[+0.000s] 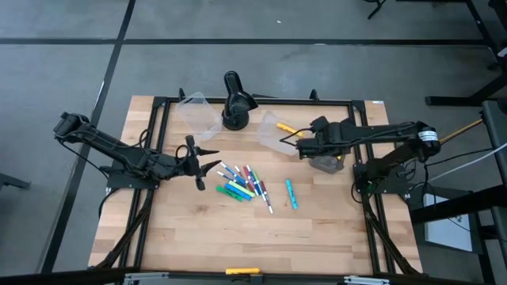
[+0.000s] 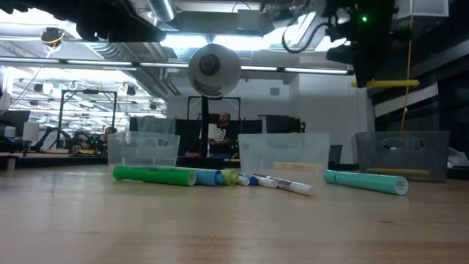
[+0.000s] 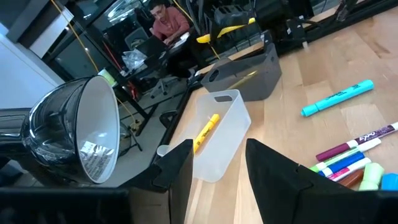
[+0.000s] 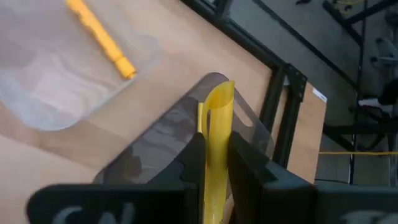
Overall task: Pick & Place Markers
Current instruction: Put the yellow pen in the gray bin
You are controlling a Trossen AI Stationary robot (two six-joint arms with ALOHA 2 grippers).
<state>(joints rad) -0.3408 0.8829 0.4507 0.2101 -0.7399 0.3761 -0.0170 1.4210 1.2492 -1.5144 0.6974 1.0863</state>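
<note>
Several markers (image 1: 242, 184) in mixed colours lie loose on the wooden table's middle, and a cyan one (image 1: 291, 194) lies apart to their right. A yellow-orange marker (image 1: 287, 127) lies in a clear tub (image 1: 273, 133). My right gripper (image 1: 303, 146) hangs above the table at the right, over a grey bin (image 4: 163, 140), shut on a yellow marker (image 4: 217, 112). To the left of the pile, my left gripper (image 1: 212, 158) stands open and holds nothing. My right gripper pinches the yellow marker's barrel (image 4: 216, 134) between its two fingers. The marker lies across the fingers, roughly level, and its free end (image 4: 222, 90) sticks out to one side. The fingers slant down from the table's right side. The marker is lifted clear, above the grey bin.
A black desk lamp (image 1: 235, 99) stands at the far middle, with a second clear tub (image 1: 198, 112) to its left. The grey bin (image 1: 326, 163) sits under my right arm. A black frame (image 1: 158, 101) runs round the table's edges. A person (image 3: 166, 22) sits beyond the table.
</note>
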